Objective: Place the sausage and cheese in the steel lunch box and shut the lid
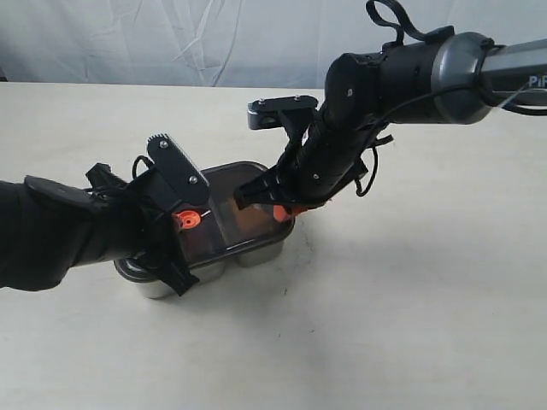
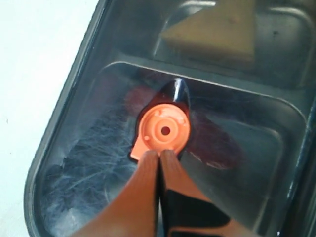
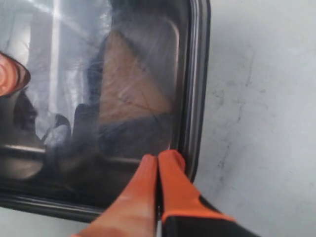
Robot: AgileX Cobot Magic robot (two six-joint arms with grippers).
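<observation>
The dark translucent lid (image 1: pixel 231 209) lies on the steel lunch box (image 1: pixel 256 254). Through the lid I see the red sausage (image 2: pixel 212 143) in one compartment and the yellow cheese (image 2: pixel 217 32) wedge in the other. My left gripper (image 2: pixel 159 154) is shut, its orange tips resting at the edge of the lid's orange valve (image 2: pixel 164 130). The right gripper (image 3: pixel 158 159) is also shut, tips down on the lid near a corner, just inside its rim (image 3: pixel 196 74), beside the cheese (image 3: pixel 136 79). Neither gripper holds anything.
The box stands in the middle of a pale table (image 1: pixel 410 307). Both arms lean over it, the left arm (image 1: pixel 60 231) from the left and the right arm (image 1: pixel 410 77) from the upper right. A white cloth backdrop (image 1: pixel 171 34) hangs behind.
</observation>
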